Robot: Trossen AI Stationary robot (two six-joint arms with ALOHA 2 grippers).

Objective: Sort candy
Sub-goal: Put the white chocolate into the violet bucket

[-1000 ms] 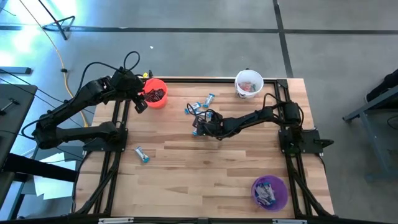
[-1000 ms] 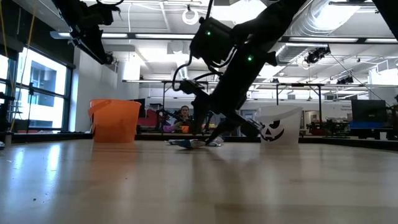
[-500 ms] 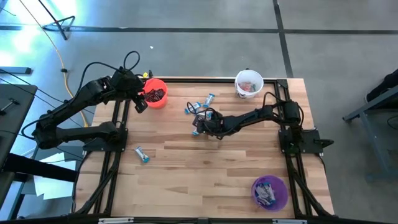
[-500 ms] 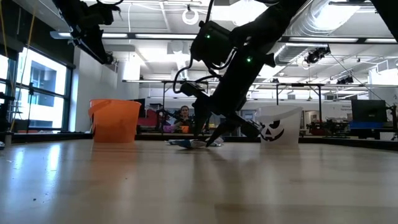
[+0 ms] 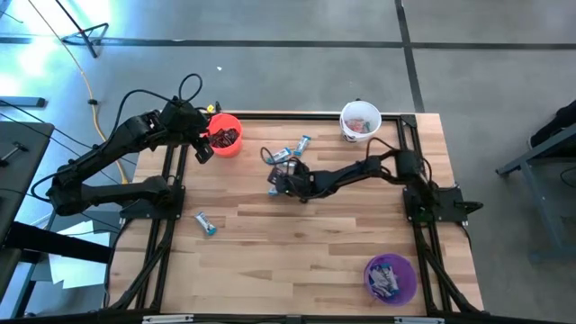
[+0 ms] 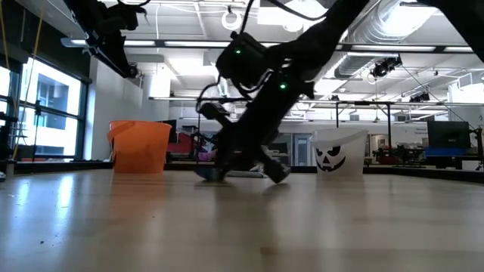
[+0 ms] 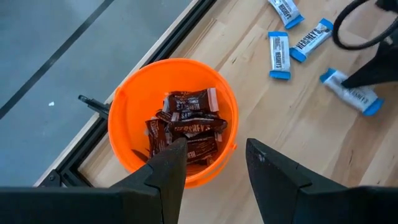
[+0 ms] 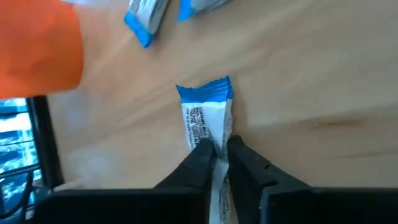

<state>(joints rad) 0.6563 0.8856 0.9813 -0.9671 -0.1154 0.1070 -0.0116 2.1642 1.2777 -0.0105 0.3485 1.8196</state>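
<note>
Right gripper [image 8: 216, 155] jaws pinch the blue-and-white foil-wrapped candy bar [image 8: 205, 115] around its middle, near the orange plastic cup [image 5: 226, 135]: light, crinkly, slippery. Left gripper [image 7: 214, 165] jaws open, empty, above that cup.

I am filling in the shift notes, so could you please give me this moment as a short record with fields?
Left gripper: left gripper open, above the orange plastic cup
Orange cup contents: dark brown wrapped candies
Right gripper: right gripper shut on a blue-and-white wrapped candy, low over the wooden table
Loose candy: more blue-and-white pieces near the right gripper; one apart, near the left arm's base
Other cups: white cup, purple cup
</note>
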